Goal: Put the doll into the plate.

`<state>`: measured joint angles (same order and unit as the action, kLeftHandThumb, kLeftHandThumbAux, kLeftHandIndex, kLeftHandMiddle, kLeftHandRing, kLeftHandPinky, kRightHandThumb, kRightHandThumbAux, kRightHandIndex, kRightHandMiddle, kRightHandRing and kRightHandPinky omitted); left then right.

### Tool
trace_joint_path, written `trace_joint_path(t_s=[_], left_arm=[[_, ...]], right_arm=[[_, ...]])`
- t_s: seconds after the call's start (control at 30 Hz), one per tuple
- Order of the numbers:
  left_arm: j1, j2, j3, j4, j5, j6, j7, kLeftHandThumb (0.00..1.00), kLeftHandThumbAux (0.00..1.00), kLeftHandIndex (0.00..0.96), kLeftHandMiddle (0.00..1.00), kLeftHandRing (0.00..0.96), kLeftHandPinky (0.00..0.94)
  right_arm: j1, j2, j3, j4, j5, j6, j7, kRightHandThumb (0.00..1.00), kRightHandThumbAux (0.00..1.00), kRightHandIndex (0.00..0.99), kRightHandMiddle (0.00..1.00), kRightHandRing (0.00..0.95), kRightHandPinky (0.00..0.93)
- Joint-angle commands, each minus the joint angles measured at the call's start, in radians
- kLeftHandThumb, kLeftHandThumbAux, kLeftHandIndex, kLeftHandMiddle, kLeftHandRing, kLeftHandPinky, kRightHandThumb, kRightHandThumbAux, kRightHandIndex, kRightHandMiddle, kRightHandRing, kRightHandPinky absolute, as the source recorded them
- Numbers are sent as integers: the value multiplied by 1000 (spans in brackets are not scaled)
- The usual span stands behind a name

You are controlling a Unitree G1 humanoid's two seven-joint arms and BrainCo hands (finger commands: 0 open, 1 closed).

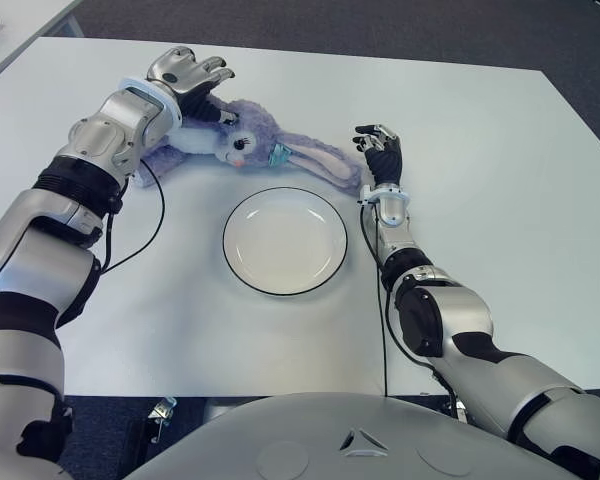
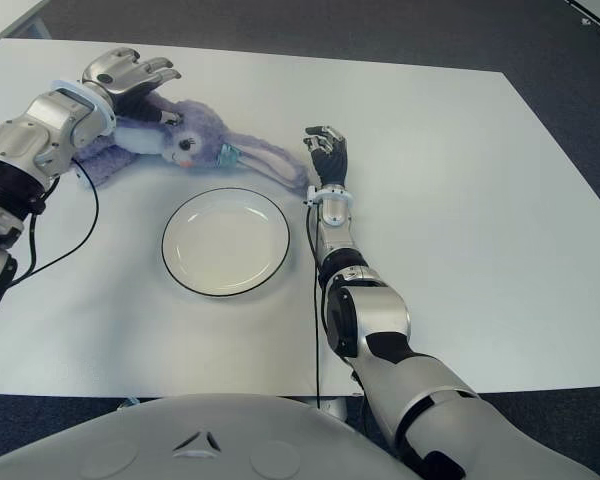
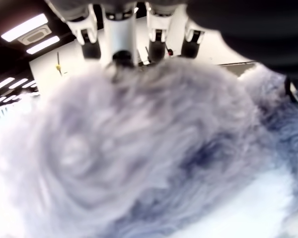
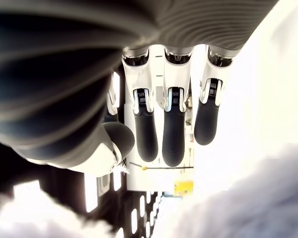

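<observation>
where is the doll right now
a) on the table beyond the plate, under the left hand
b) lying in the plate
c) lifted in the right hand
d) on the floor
a: the purple bunny doll lies on the white table beyond the empty plate, with the left hand over its body and the right hand open by its ear tips.

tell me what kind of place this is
Probably a robotics lab or test room: a bare white table on grey carpet, ceiling strip lights, and only a plush doll and plate staged between the hands.
</observation>
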<state>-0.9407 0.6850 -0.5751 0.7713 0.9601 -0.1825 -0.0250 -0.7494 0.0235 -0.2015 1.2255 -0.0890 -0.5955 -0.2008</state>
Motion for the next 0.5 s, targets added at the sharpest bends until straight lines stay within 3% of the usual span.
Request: trace_joint_path(t_s=[0.03,0.5], left_arm=[[16,-33,-41,108,24,-20,13,210,204,0,0,0,0],[-12,-41,-74,188,19,-64,-8,209,199,0,0,0,0]], right_arm=[[223,32,-6,125,3,67,5,725,730,414,345,403,324],[226,29,-7,124,3,61,8,723,731,414,348,388,330]])
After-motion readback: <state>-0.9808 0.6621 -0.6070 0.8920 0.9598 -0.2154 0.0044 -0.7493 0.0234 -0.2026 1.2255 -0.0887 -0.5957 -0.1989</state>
